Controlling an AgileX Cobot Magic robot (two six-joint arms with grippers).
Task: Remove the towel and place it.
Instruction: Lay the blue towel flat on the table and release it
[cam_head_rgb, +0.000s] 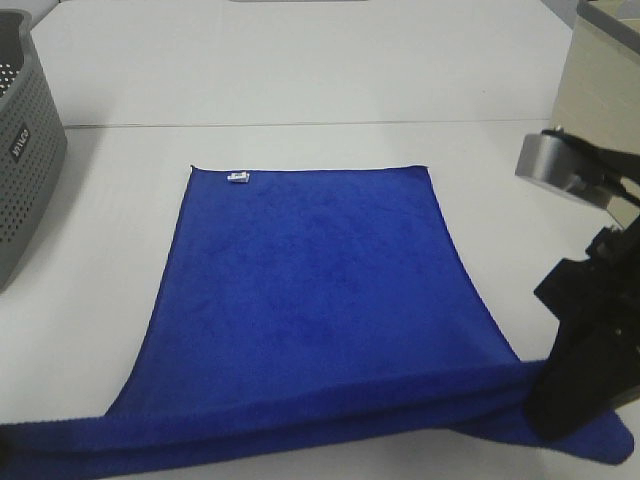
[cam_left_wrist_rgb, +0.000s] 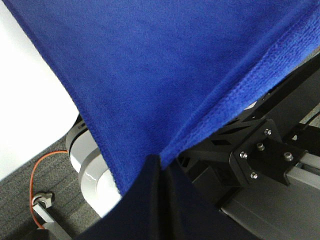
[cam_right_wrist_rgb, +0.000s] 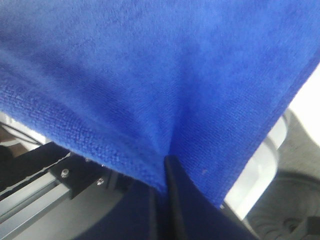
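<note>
From the high camera we see the towel (cam_head_rgb: 310, 290) mostly flat on the white surface (cam_head_rgb: 110, 200). Its near edge is raised in a taut fold that runs to the right arm (cam_head_rgb: 585, 360). A grey basket (cam_head_rgb: 25, 170) stands well apart at the left. We judge the lifting done and the placing still to finish. At the left wrist, the left claw (cam_left_wrist_rgb: 160, 172) is closed tight on a pinch of towel. At the right wrist, the right claw (cam_right_wrist_rgb: 165, 172) likewise clamps the cloth, which fans out from its tips.
</note>
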